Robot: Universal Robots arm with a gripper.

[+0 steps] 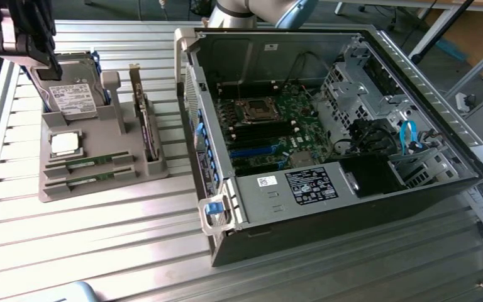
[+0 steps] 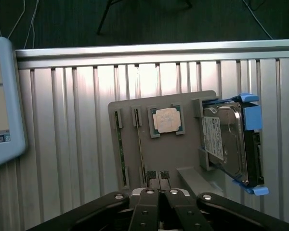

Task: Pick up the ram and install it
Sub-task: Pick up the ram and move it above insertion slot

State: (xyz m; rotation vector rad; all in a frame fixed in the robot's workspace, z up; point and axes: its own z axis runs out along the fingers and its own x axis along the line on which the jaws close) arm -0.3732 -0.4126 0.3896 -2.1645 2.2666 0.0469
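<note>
the exterior view's top edge cuts off most of the arm, and my black gripper (image 1: 44, 66) hides a corner of the silver hard drive in blue rails (image 1: 78, 94). from the wrist i see its fingers pressed together with nothing between them. the two thin green ram sticks (image 1: 88, 163) sit edge-up in parallel slots of the grey moulded tray (image 1: 107, 189), untouched, just beside the square silver processor chip (image 1: 63, 143). their chips are too small to make out. the drive's white label and the stickers on the open black computer case (image 1: 326, 226) carry print i can't read. the tray stands just beside the case, leaving a narrow strip. the ribbed aluminium table (image 1: 99, 251) lies bare toward the exterior view's bottom.
</note>
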